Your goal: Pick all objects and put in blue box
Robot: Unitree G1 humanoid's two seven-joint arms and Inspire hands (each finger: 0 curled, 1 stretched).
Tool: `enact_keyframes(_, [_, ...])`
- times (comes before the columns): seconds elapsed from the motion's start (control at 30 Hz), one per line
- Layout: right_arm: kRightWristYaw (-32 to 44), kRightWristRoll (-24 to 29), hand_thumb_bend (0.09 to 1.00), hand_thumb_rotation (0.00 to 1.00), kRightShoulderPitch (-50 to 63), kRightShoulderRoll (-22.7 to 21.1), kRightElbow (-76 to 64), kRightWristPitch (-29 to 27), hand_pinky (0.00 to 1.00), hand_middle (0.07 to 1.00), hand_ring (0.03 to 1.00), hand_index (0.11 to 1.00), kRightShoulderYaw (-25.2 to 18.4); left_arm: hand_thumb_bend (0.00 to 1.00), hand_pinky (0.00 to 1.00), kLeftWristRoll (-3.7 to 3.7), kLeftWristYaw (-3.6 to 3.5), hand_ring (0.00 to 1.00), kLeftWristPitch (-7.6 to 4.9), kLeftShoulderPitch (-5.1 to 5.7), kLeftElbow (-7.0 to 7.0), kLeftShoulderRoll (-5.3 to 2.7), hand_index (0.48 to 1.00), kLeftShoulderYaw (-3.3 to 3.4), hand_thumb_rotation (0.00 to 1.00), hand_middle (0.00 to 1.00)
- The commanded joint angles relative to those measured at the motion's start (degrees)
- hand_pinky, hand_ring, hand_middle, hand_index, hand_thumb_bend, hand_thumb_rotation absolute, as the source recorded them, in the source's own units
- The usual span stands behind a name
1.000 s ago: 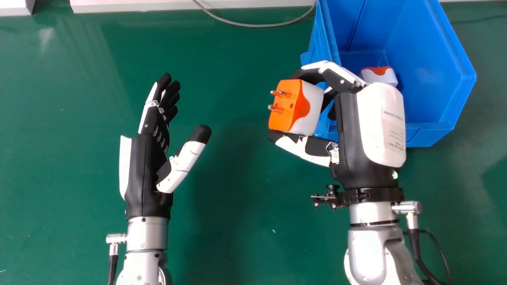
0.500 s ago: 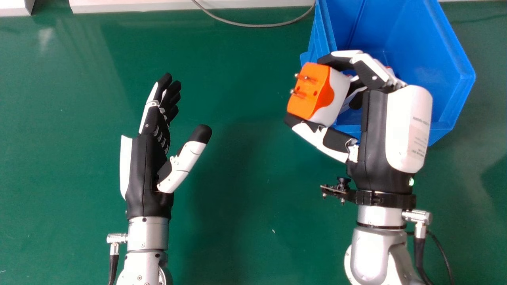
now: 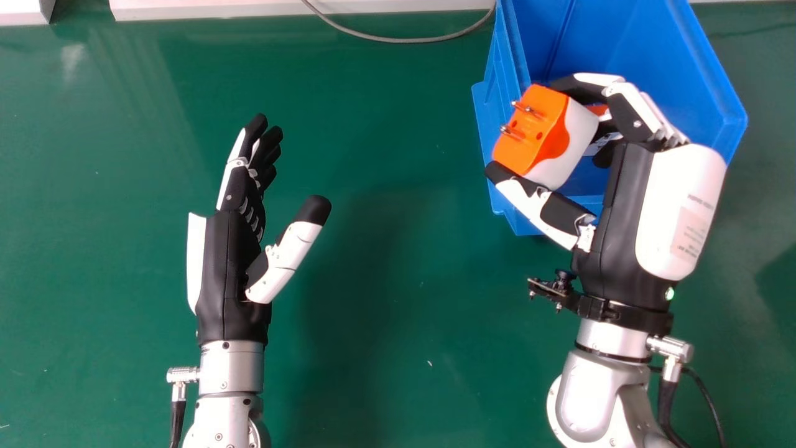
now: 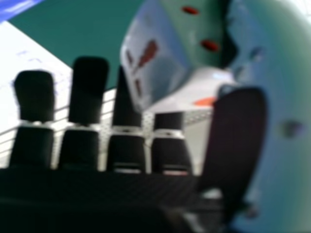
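Note:
In the head view my right hand [image 3: 628,205] is over the near left part of the blue box [image 3: 703,81], its fingers and thumb curled round an orange and white plug adapter [image 3: 541,134] whose metal pins point left. The adapter overlaps the box's left wall. Another orange and white adapter [image 3: 598,110] lies inside the box, mostly covered by the hand. My left hand [image 3: 233,267] is open at the left, over the green table. In the right hand view the held adapter [image 4: 158,53] sits between the fingers and thumb of my right hand [image 4: 238,141].
A grey cable [image 3: 404,40] curves along the table's far edge, left of the box. White blocks [image 3: 280,7] border the far side. The green table [image 3: 398,298] stretches between the two arms.
My right hand has moved right with the adapter in it, from beside the box to over its left wall, and has tilted clockwise. The left hand has kept still.

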Motion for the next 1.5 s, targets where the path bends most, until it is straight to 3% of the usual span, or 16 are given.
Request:
enact_keyframes(0.0, [-1.40, 0.34, 0.487, 0.00, -1.84, 0.16, -0.09, -1.04, 0.27, 0.529, 0.399, 0.535, -0.41, 0.90, 0.94, -0.28, -0.33, 0.92, -0.49, -0.10, -0.83, -0.11, 0.911, -0.27, 0.62, 0.91])
enact_keyframes(0.2, [-1.03, 0.53, 0.487, 0.00, -1.95, -0.19, -0.09, 0.12, 0.27, 0.533, 0.400, 0.531, -1.61, 0.90, 0.94, -1.45, -1.46, 0.92, -0.30, -0.57, -0.51, -0.44, 0.911, -0.23, 0.61, 0.91])
enact_keyframes(0.3, [-1.08, 1.14, 0.488, 0.00, -2.03, -0.52, 0.14, 0.18, 0.27, 0.532, 0.399, 0.530, -2.70, 0.90, 0.94, -0.81, -1.01, 0.92, -0.04, -0.66, -0.51, -0.46, 0.911, -0.20, 0.61, 0.91])
enact_keyframes(0.53, [-4.14, 1.20, 0.488, 0.00, -3.18, -2.33, 2.30, -0.02, 0.27, 0.530, 0.397, 0.529, -5.98, 0.90, 0.94, -0.23, -0.33, 0.92, -0.11, -0.91, -0.39, -0.28, 0.912, -0.10, 0.61, 0.91])
enact_keyframes(0.67, [-3.91, 2.23, 0.488, 0.00, -2.97, -3.17, 2.69, -0.15, 0.27, 0.532, 0.399, 0.527, -7.37, 0.90, 0.94, -0.29, -0.33, 0.92, -0.09, -1.07, -0.26, -0.15, 0.911, -0.18, 0.61, 0.91])
enact_keyframes(0.87, [-4.57, 1.90, 0.489, 0.00, -3.62, -3.50, 3.62, 0.52, 0.27, 0.533, 0.401, 0.522, -8.13, 0.91, 0.94, -0.84, -0.93, 0.92, 0.23, -1.36, -0.30, -0.18, 0.910, -0.29, 0.61, 0.91])
enact_keyframes(0.97, [-5.30, 2.15, 0.489, 0.00, -5.07, -3.88, 5.05, 0.14, 0.27, 0.531, 0.400, 0.521, -8.51, 0.91, 0.94, -0.64, -0.74, 0.92, 0.11, -1.67, -0.04, -0.14, 0.912, -0.14, 0.61, 0.91])
enact_keyframes(1.17, [-3.53, 2.43, 0.489, 0.00, -9.66, -6.85, 8.40, 0.82, 0.27, 0.529, 0.397, 0.522, -9.08, 0.90, 0.94, -1.10, -0.82, 0.92, 0.14, -2.36, 0.35, -0.46, 0.912, 0.07, 0.61, 0.91])
enact_keyframes(1.37, [-1.32, 3.31, 0.488, 0.00, -14.57, -10.34, 12.06, 0.84, 0.27, 0.520, 0.391, 0.535, -9.08, 0.90, 0.94, -0.29, 0.05, 0.92, 0.21, -2.52, 0.31, -0.37, 0.907, 0.04, 0.61, 0.91])
enact_keyframes(1.47, [0.44, 3.43, 0.488, 0.00, -16.66, -11.90, 13.85, 1.73, 0.27, 0.519, 0.391, 0.535, -8.72, 0.90, 0.94, -0.62, -0.16, 0.92, 0.00, -2.62, 0.44, -0.41, 0.905, 0.02, 0.61, 0.90])
